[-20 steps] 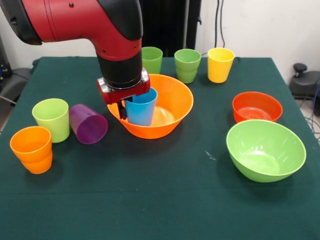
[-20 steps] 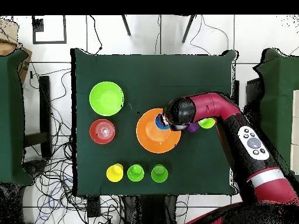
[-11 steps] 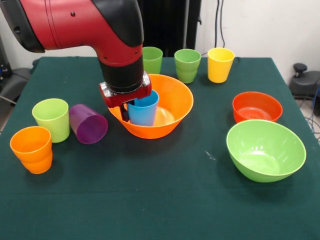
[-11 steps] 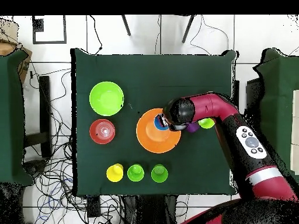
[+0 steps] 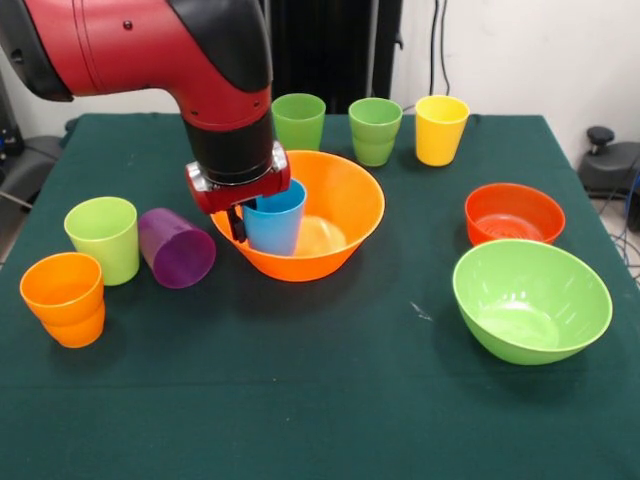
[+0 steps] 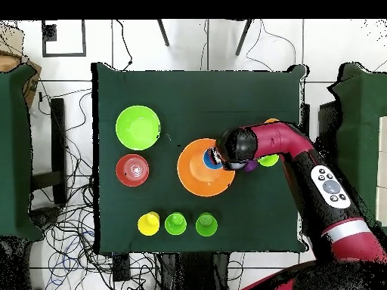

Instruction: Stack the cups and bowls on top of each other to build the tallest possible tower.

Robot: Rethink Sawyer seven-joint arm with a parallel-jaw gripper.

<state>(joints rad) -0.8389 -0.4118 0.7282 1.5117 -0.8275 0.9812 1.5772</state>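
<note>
In the front view my gripper (image 5: 247, 222) is shut on the near-left wall of a blue cup (image 5: 275, 218). It holds the cup upright inside the large orange bowl (image 5: 352, 196), at the bowl's left side. One dark finger shows outside the cup; the other is hidden inside it. In the overhead view the arm covers most of the blue cup (image 6: 212, 158) at the edge of the orange bowl (image 6: 193, 171). A lime-green bowl (image 5: 530, 300) and a smaller red-orange bowl (image 5: 514, 213) stand to the right.
A green cup (image 5: 298, 120), a darker green cup (image 5: 375, 130) and a yellow cup (image 5: 441, 128) line the far edge. At the left are a lime cup (image 5: 103, 238), a purple cup (image 5: 176, 248) on its side and an orange cup (image 5: 63, 298).
My gripper and the blue cup have shifted a little to the left in the front view, still inside the orange bowl. The other cups and bowls have not moved.
</note>
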